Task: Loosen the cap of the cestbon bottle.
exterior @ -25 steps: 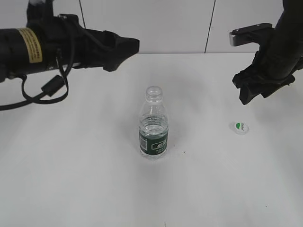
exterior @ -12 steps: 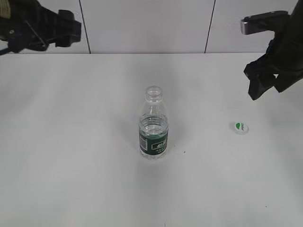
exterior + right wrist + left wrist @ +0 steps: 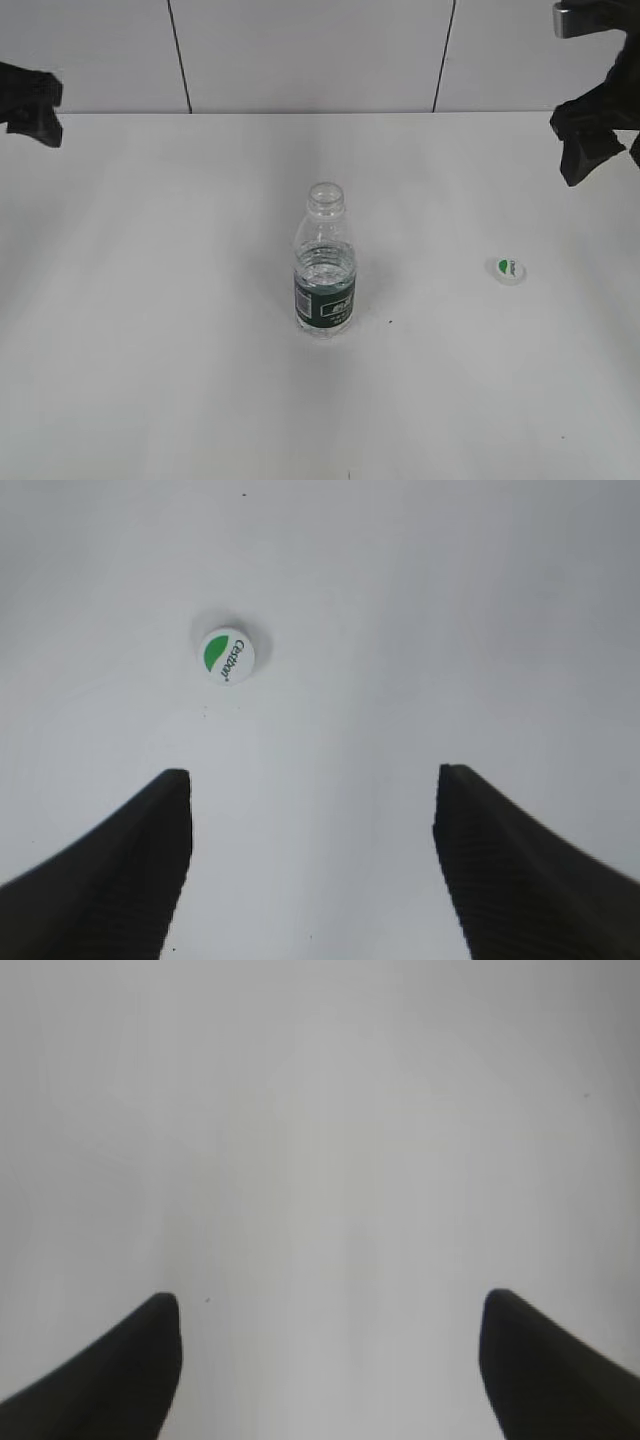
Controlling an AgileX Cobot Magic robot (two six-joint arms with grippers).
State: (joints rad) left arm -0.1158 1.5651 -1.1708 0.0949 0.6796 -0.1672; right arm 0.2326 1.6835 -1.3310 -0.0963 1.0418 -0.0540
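The cestbon bottle (image 3: 325, 262) stands upright near the middle of the exterior frame on the white bench (image 3: 150, 300), its mouth open and bare, some water inside and the dark green label band around its lower body. The cap (image 3: 508, 269) is off and lies by itself on the bench to the right of the bottle, well apart from it, green mark facing up.

My left gripper (image 3: 330, 1360) sits at the far left edge of the exterior frame, upper part, away from everything. Its wrist view shows only bare bench between my jaws, which stand wide and hold nothing.

My right gripper (image 3: 310, 865) is at the upper right corner of the exterior frame, above and to the right of the cap. In its wrist view the cap (image 3: 228, 656) lies in the upper left, beyond the dark jaw tips and not between them. These jaws are also spread wide and empty.
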